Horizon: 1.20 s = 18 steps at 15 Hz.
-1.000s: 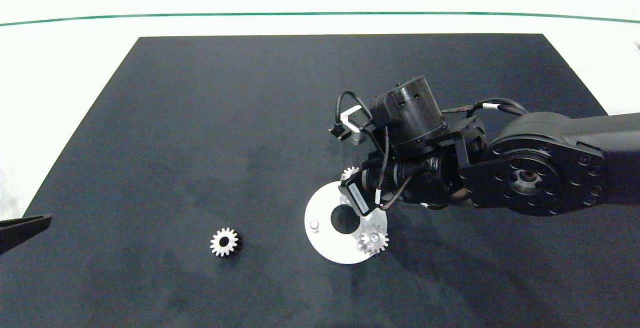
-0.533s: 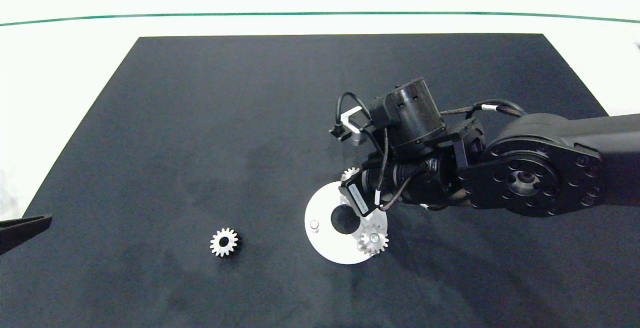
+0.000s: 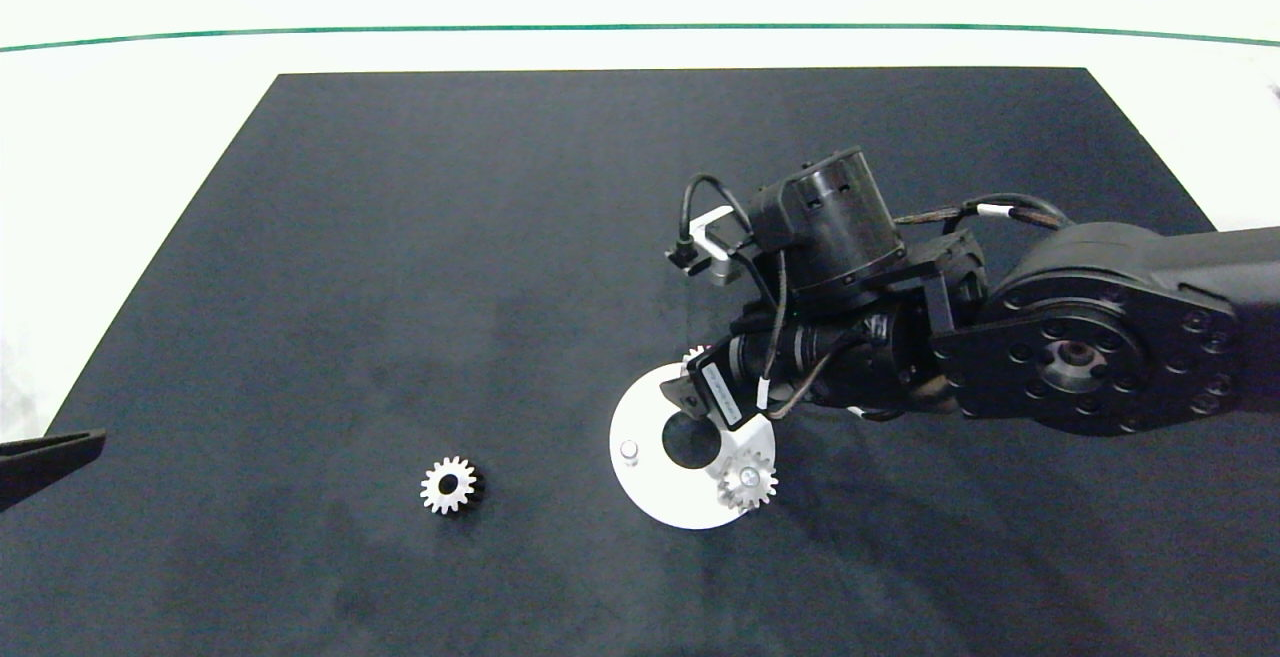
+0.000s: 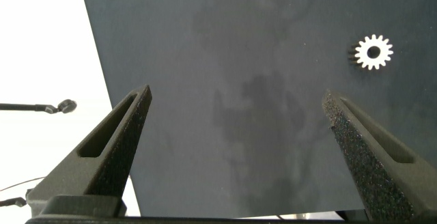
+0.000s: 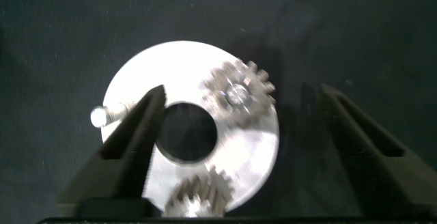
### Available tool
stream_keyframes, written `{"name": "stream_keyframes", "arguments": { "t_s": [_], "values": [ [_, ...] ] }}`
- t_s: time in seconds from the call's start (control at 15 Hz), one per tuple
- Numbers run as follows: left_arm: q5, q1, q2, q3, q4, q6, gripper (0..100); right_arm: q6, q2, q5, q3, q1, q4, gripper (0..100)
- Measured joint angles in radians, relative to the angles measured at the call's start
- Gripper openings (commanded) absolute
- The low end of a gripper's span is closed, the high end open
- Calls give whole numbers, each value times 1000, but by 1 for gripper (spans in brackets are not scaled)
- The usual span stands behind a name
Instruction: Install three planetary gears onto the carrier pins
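The flat white disc (image 3: 650, 487) lies on the black mat and holds the carrier pins. One planetary gear (image 3: 747, 480) sits on the near-right pin. A second gear (image 3: 693, 352) at the disc's far edge is mostly hidden under the right wrist. The left pin (image 3: 628, 451) is bare. A third gear (image 3: 448, 485) lies loose on the mat to the left. My right gripper (image 5: 243, 91) hangs open above the disc (image 5: 164, 67), its fingers astride a seated gear (image 5: 239, 94); another gear (image 5: 199, 197) and the bare pin (image 5: 102, 117) also show. My left gripper (image 4: 235, 94) is open and holds nothing, with the loose gear (image 4: 373, 52) ahead of it.
The black mat (image 3: 400, 237) covers most of the white table, with a green line (image 3: 300, 32) running along the far side. The left arm's finger (image 3: 45, 459) only pokes in at the left edge. The right arm (image 3: 1080, 347) reaches in low over the mat's right half.
The right wrist has shifted slightly away and to the right above the disc, and a dark finger now shows over the disc's far rim. The gears, disc and left arm have stayed put.
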<state>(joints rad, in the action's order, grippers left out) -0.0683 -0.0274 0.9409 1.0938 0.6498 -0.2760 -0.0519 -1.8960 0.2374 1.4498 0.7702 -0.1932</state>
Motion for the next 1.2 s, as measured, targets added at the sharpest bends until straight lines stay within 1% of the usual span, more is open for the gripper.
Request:
{"name": "stream_keyframes", "arguments": {
  "t_s": [0.13,0.2,0.33,0.47,0.53,0.6,0.67,0.73,0.8,0.87,1.0,1.07,1.13,1.2],
  "values": [
    [0,-4,0,0,0,1,100,1,48,30,-40,0,-1,100],
    [0,-17,1,1,0,7,100,1,86,49,-68,0,-2,100],
    [4,-39,5,1,0,29,100,1,204,96,-152,-3,-3,100],
    [8,-61,17,2,0,78,100,-6,362,178,-293,-11,-3,100],
    [7,-96,24,1,-1,89,100,-12,444,208,-359,-16,-3,100],
    [4,-149,32,1,-4,101,100,-18,531,232,-423,-25,-2,100],
    [3,-207,45,1,-9,113,100,-32,604,250,-473,-37,-3,100],
    [2,-271,68,0,-24,129,100,-63,668,264,-503,-60,0,100],
    [1,-317,98,-1,-56,141,100,-89,724,273,-516,-81,4,100],
    [-5,-359,132,-3,-79,150,100,-100,764,273,-522,-93,5,100],
    [-17,-450,203,-16,-115,173,100,-100,812,266,-527,-111,5,100],
    [-25,-502,234,-42,-190,173,100,-101,824,256,-529,-124,6,100],
    [-57,-553,259,-84,-291,169,100,-103,835,246,-535,-130,5,100],
    [-109,-602,287,-139,-387,165,100,-103,841,235,-538,-134,5,100]
  ]
}}
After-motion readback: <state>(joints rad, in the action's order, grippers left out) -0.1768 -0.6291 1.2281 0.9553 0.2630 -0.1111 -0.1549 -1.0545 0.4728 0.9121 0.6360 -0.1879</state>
